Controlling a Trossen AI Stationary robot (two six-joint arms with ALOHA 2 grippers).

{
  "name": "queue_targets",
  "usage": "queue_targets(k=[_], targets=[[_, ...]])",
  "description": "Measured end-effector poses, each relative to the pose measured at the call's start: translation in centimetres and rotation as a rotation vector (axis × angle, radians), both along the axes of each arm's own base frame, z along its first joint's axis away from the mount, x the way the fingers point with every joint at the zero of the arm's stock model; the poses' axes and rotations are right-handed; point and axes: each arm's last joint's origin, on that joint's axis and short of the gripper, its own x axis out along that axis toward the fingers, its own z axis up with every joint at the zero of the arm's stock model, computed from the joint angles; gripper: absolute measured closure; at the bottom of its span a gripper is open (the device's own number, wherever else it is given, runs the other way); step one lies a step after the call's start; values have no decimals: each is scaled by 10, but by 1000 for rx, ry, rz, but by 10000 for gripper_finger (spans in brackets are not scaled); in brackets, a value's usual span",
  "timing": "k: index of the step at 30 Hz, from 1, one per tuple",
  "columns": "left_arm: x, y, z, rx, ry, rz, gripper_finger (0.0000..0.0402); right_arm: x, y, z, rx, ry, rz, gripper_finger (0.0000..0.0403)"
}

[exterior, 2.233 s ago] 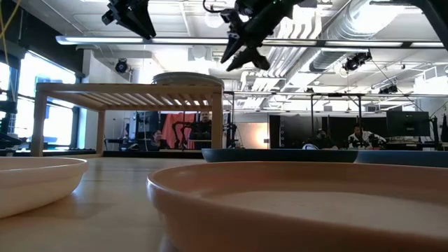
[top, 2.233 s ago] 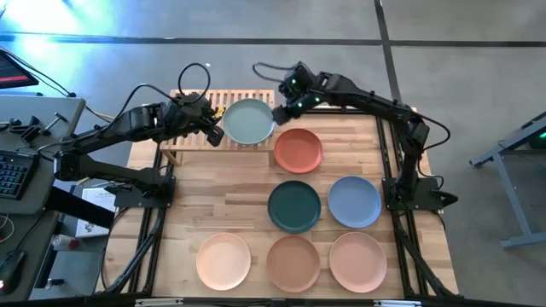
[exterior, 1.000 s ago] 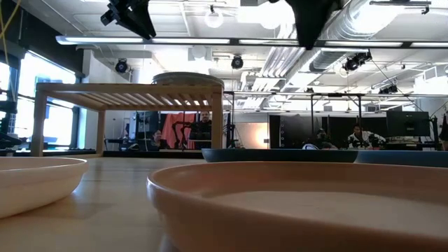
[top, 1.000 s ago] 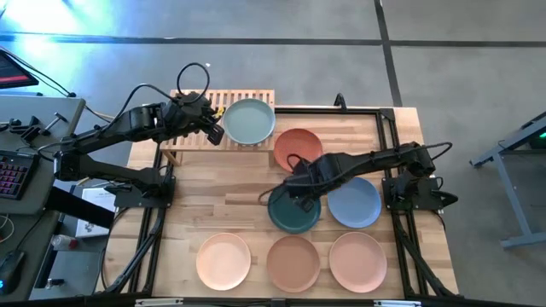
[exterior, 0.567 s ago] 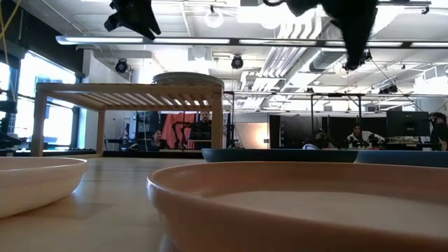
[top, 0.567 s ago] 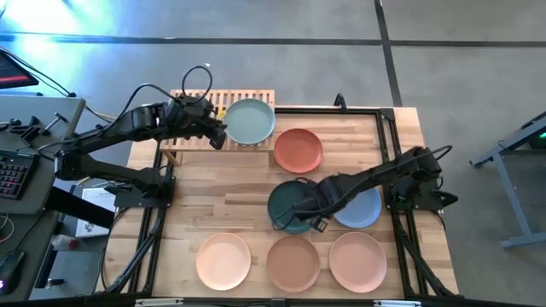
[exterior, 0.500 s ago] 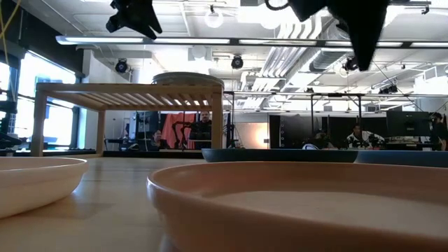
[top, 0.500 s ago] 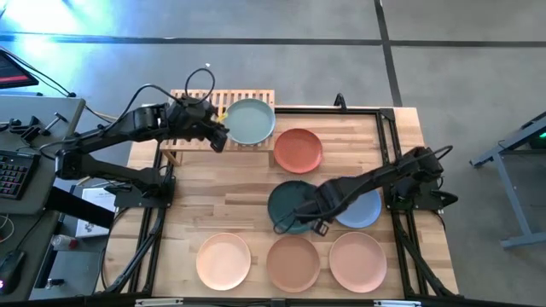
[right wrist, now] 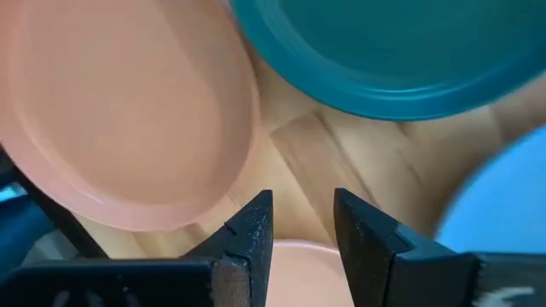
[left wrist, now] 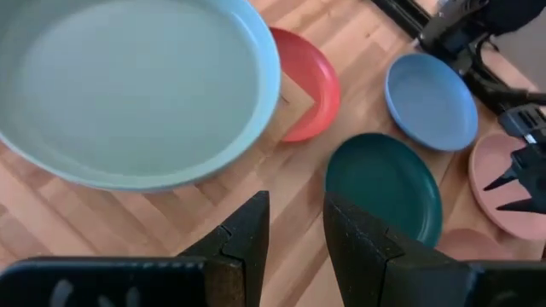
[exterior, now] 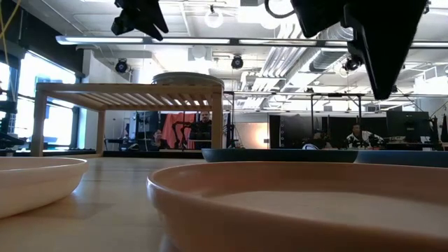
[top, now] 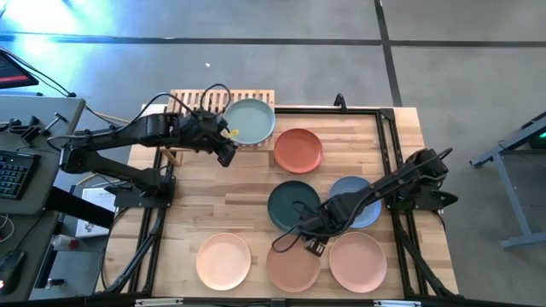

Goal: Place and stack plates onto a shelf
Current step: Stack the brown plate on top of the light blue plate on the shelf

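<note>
A sage green plate (top: 250, 121) rests flat on the slatted shelf (top: 200, 101) at the far left. On the table lie the terracotta (top: 298, 150), dark teal (top: 294, 205), light blue (top: 363, 192), peach (top: 223, 261), tan (top: 293, 266) and pink (top: 357, 262) plates. My left gripper (top: 229, 156) hangs open just in front of the shelf's right end, above bare wood (left wrist: 294, 230). My right gripper (top: 320, 231) points down, open, over the strip of table between the tan plate and the pink plate, touching neither.
The right arm reaches across the light blue plate and hides part of it. Black frame rails (top: 388, 149) run along the table's right side. Bare planks (top: 213, 200) lie left of the dark teal plate. People sit in the room behind (exterior: 360, 136).
My right gripper has swung from near the terracotta plate toward the table's near edge and sunk lower, turning to point straight down. My left gripper has drifted from the shelf toward the near edge and a little right, tipping as it went. No plate has moved.
</note>
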Motion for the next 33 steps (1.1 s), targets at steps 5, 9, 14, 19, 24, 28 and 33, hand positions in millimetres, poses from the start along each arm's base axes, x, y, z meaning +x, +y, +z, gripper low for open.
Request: queue_targets(k=[5,9,14,19,24,28,33], targets=[[10,-8,-7,-5,36,-42,302,-1,8,-13,28,-43,-6,300],[15,-14,-12,-8,57,-70,302,0,14,-23,70,-108,-24,300],[19,-18,-15,-18,72,-93,302,-6,18,-34,81,-93,-74,300],[20,-19,-16,-77,60,-88,302,-7,22,-40,81,-92,-63,300],[20,-21,-16,-110,52,-80,302,-1,27,-53,83,-103,-58,300],[21,-24,-16,-106,54,-99,302,3,29,-63,79,-100,-70,300],[21,-27,-16,-105,54,-109,302,4,29,-69,62,-88,-85,300]])
